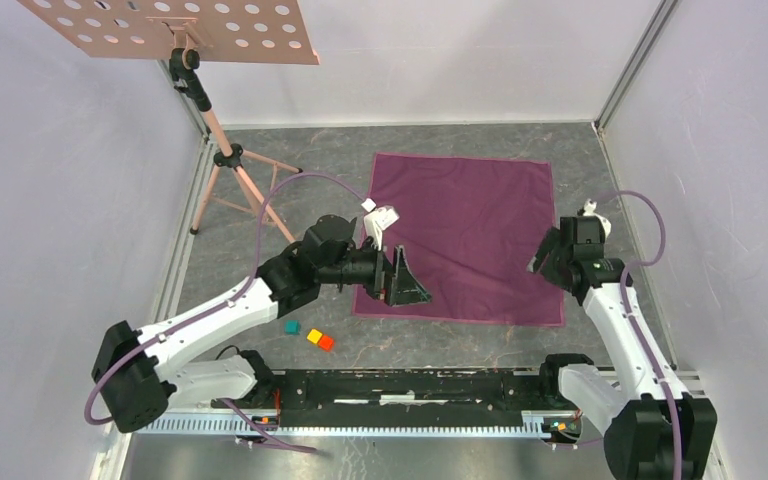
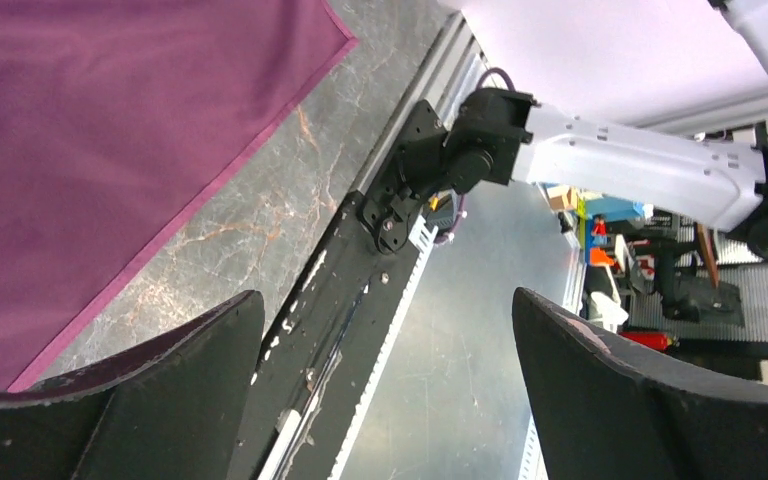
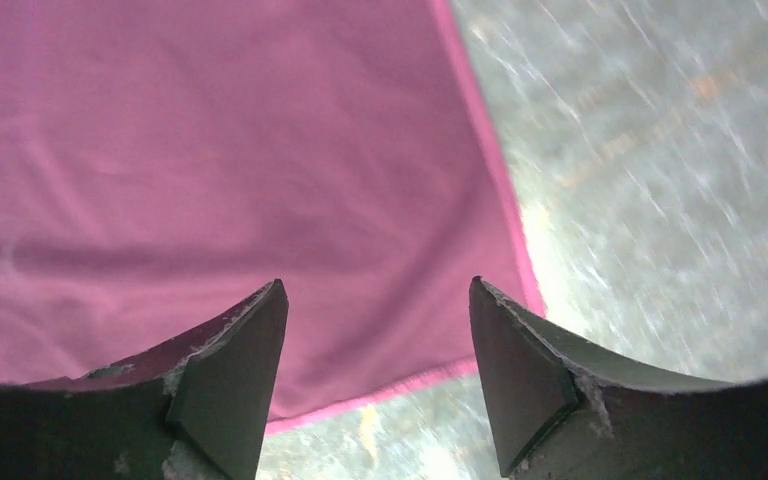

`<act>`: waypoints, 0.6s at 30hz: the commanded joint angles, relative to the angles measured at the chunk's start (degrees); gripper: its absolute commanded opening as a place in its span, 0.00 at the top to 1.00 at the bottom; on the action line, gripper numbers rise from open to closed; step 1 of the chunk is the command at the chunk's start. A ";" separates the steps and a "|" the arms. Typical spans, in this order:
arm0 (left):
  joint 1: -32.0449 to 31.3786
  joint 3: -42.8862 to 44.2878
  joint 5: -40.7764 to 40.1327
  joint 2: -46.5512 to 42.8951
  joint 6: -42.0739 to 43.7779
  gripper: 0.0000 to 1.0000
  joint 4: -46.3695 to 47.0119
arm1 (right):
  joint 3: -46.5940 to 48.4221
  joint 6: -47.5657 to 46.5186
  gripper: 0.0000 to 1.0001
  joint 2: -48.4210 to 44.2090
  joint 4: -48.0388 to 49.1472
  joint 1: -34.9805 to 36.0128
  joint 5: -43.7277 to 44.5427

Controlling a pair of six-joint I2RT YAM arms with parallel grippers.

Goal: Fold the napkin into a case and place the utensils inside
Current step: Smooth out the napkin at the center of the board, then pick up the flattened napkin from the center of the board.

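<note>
The plum-purple napkin lies flat and unfolded on the grey table. My left gripper is open and empty, turned sideways over the napkin's near left corner. In the left wrist view the napkin fills the upper left, and the left gripper points toward the near rail. My right gripper is open and empty above the napkin's right edge, near its near right corner. In the right wrist view the right gripper hangs over that corner of the napkin. The knife and fork are out of view.
Teal, yellow and orange blocks lie left of the napkin's near edge. A tripod stand with a perforated board stands at the back left. White walls enclose the table; a black rail runs along the near edge.
</note>
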 commanded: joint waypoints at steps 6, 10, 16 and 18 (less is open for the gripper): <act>0.15 2.80 7.12 -6.37 8.09 0.00 -9.84 | -4.75 8.56 0.43 1.08 -11.95 -2.54 11.81; 0.17 4.09 3.71 -7.76 12.48 0.00 -15.05 | -4.38 8.87 0.54 0.72 -12.70 -3.18 15.35; 0.17 4.97 0.86 -9.53 14.74 0.00 -17.40 | -7.65 12.92 0.59 1.47 -12.58 -3.65 13.06; 0.13 5.11 0.08 -9.35 15.18 0.00 -18.18 | -8.50 14.04 0.58 1.49 -11.80 -3.65 12.10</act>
